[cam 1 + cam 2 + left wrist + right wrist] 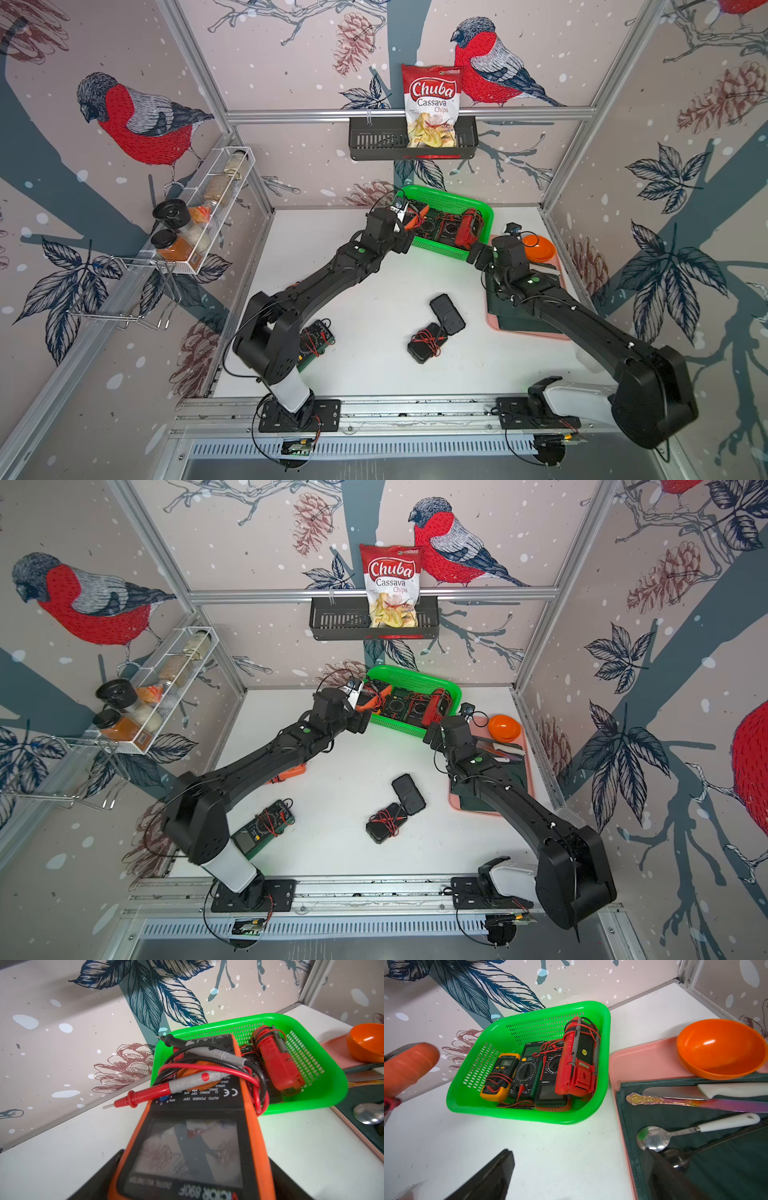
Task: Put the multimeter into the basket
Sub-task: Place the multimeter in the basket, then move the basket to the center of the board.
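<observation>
The bright green basket (449,193) (415,673) (324,1093) (529,1115) stands at the back of the table and holds several multimeters, one of them a red one (577,1068). My left gripper (405,226) (361,706) (193,1167) is shut on an orange-cased multimeter (415,220) (371,702) (197,1142) (406,1064) wrapped in red and black leads. That multimeter hangs over the basket's left end. My right gripper (473,253) (430,733) (579,1157) is open and empty over bare table by the basket's front right corner.
A green multimeter (266,825) and two black ones (446,313) (428,343) lie on the table. At the right a pink tray (643,1053) carries an orange bowl (720,1049), cutlery and a dark cloth. A black rack (374,141) with a chips bag and a white wire rack (199,216) hang on the walls.
</observation>
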Motion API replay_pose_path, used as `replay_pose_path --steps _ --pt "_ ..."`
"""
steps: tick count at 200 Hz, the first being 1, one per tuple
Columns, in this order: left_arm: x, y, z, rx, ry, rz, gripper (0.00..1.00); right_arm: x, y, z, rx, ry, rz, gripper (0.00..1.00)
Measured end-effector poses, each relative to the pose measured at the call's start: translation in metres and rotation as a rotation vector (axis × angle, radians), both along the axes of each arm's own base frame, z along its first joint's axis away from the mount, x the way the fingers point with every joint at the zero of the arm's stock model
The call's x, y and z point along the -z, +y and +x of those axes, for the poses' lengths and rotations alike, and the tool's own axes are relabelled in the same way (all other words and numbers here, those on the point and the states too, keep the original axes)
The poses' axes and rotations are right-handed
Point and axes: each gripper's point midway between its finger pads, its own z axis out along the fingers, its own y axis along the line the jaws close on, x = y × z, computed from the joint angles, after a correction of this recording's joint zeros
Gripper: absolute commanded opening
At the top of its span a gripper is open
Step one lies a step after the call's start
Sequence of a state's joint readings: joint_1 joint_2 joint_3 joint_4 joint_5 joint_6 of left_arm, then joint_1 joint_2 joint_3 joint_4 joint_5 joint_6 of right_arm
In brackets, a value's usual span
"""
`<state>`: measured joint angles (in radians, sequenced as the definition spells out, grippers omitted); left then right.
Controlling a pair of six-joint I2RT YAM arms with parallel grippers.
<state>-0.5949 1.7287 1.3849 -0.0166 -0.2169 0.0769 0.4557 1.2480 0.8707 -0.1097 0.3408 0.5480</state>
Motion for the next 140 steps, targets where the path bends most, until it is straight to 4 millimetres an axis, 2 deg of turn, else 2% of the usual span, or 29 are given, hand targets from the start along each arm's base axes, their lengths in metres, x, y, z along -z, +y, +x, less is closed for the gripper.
replay_pose_path --steps 20,77,104,140 --pt "0.013 -0.01 0.028 -0.031 0.003 0.018 0.0 -0.01 -0.003 -0.001 0.015 -0.032 0.006 1.0" --pt "0.046 -0.018 0.087 -0.075 0.023 0.032 0.0 -0.007 -0.006 -0.004 0.02 -0.026 -0.001 1.0" --pt "0.061 -0.019 0.11 -0.085 0.046 0.024 0.0 -0.006 -0.006 -0.004 0.022 -0.026 -0.002 1.0" --pt "0.086 -0.022 0.13 -0.086 0.089 0.02 0.0 -0.002 -0.014 0.0 0.047 -0.011 -0.013 1.0"
